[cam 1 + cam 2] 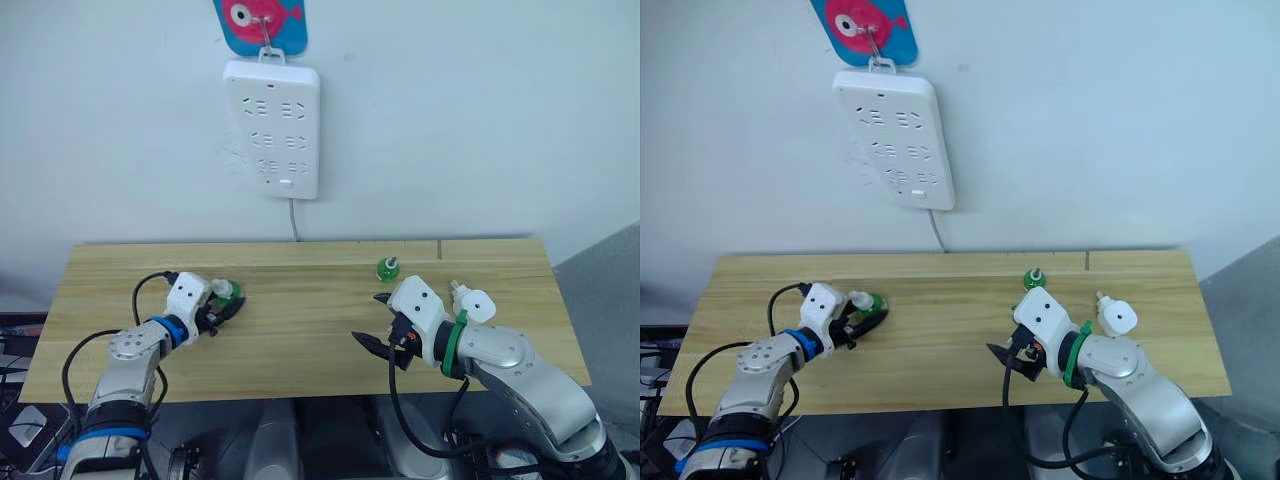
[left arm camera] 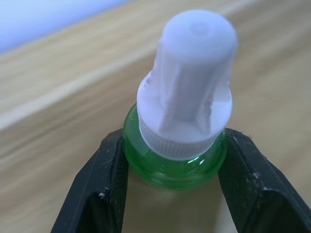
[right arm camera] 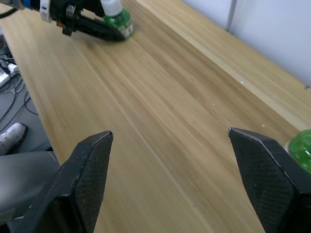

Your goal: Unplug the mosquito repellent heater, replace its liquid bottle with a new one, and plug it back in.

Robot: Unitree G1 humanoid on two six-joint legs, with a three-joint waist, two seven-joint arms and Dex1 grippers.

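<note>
A green liquid bottle with a white cap sits at the table's left part, and my left gripper is shut on its green body, one black finger on each side. A second green bottle without a cap stands at the middle back of the table. Just in front of it, my right gripper hangs open over bare wood, holding nothing. The white mosquito repellent heater lies on the table beside my right forearm.
A long white power strip hangs on the wall above the table, under a fish-shaped hook, its cord running down behind the table. Black cables loop off the table's left front edge.
</note>
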